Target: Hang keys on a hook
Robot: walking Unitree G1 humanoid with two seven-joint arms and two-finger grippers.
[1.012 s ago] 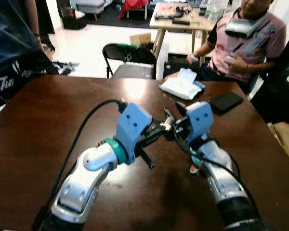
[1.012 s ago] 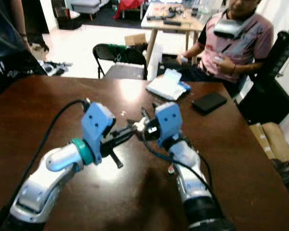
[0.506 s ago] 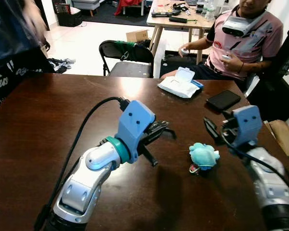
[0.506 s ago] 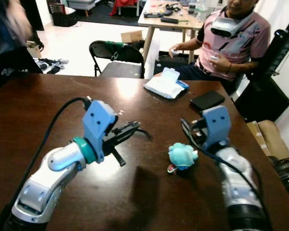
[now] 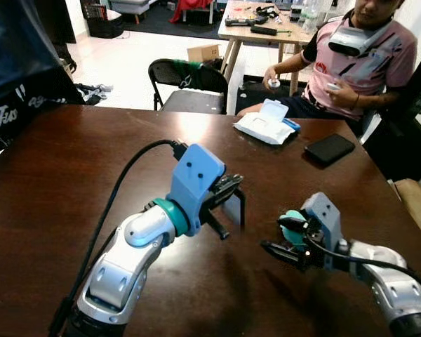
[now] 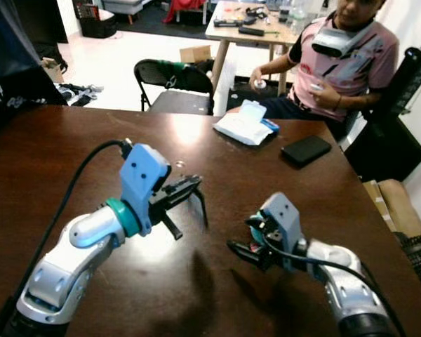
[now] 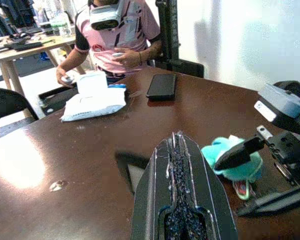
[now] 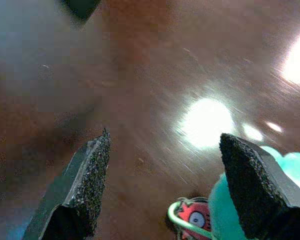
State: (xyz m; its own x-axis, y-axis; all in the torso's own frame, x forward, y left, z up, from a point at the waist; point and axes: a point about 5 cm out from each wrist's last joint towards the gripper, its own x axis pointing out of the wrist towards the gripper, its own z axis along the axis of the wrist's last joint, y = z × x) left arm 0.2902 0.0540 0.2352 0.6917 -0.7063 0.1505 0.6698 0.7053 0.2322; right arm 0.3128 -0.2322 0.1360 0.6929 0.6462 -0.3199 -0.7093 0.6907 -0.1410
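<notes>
Jaws: the right gripper [image 5: 286, 242] stands spread wide beside the teal plush keyring [image 7: 233, 159] lying on the dark worktop [image 5: 70, 168]; the left gripper [image 5: 231, 188] is pressed together, holding a dark-framed flat thing, raised nearby. Step judged: the pickup. Next, closing on the keyring. Count: one keyring, two grippers, one phone [image 5: 328, 148], one wipes pack [image 5: 265, 126].

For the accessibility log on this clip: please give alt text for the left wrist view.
The left hand, its two black fingers pressed together, points across a dark wooden table toward a teal plush keychain that the open right hand is reaching around. Beyond lie a white wipes pack and a black phone, before a seated person.
</notes>
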